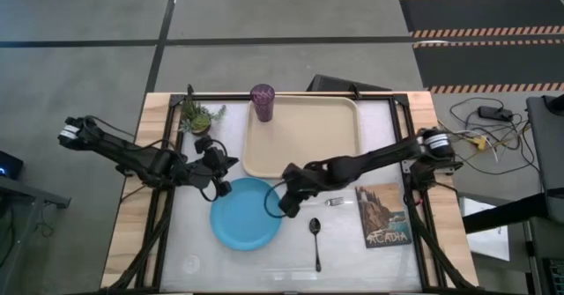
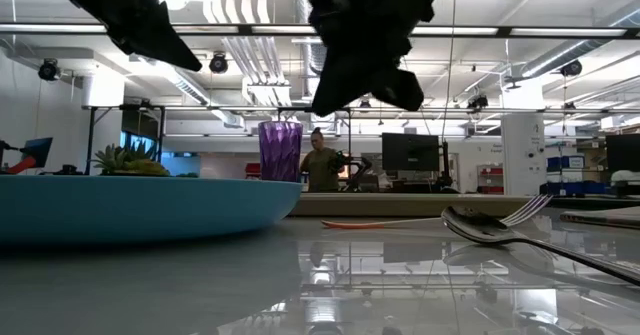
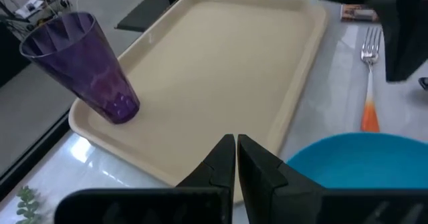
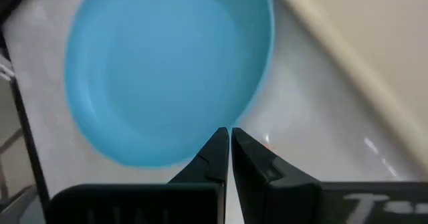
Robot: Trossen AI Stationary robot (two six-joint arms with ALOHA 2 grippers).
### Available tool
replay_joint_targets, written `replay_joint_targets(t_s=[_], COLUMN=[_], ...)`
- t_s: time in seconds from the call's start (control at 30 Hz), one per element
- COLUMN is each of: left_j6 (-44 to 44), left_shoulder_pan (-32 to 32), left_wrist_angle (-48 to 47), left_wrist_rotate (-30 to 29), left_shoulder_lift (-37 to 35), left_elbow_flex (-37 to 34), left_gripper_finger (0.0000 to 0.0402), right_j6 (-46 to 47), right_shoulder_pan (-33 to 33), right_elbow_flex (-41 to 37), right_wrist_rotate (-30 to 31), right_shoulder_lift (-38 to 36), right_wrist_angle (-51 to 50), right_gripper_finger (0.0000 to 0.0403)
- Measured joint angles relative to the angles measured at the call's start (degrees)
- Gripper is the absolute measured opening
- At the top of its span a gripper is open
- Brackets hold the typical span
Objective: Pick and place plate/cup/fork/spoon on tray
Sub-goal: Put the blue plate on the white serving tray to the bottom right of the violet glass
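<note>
The beige tray (image 1: 308,141) lies at the table's far middle. The purple cup (image 1: 263,101) stands upright on its base in the tray's far left corner and also shows in the left wrist view (image 3: 87,67). The light-blue plate (image 1: 247,214) lies flat on the table just near of the tray. The orange-handled fork (image 1: 338,202) and the dark spoon (image 1: 315,239) lie on the table to the plate's right. My left gripper (image 1: 222,186) is shut and empty above the plate's far left rim. My right gripper (image 1: 285,205) is shut and empty above the plate's right rim (image 4: 257,83).
A small green potted plant (image 1: 201,116) stands left of the tray. The "ACADIA" book (image 1: 384,214) lies at the right, near the fork. In the low view a person (image 2: 320,165) stands far off in the room behind the table.
</note>
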Motion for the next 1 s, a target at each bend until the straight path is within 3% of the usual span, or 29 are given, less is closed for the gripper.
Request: replay_joint_targets(t_s=[0.4, 0.8, 1.0], left_j6=[-0.02, -1.55, -1.49], left_shoulder_pan=[-0.59, -0.59, -0.59], left_wrist_angle=[-0.10, 0.18, 0.02], left_wrist_rotate=[0.10, 0.15, 0.24], left_shoulder_lift=[-0.73, -3.28, -2.95], left_elbow_flex=[-1.47, -2.80, -2.86], left_gripper_finger=[0.0000, 0.0000, 0.0000], right_j6=[0.98, 1.51, 1.52], right_shoulder_pan=[-2.04, -2.64, -2.64], right_elbow_flex=[4.70, 4.79, 4.79], right_wrist_rotate=[-1.34, 1.82, 3.21], right_shoulder_lift=[7.65, 9.24, 11.67], right_wrist_angle=[-1.54, 1.04, 4.44], right_gripper_finger=[0.0018, 0.0158, 0.0187])
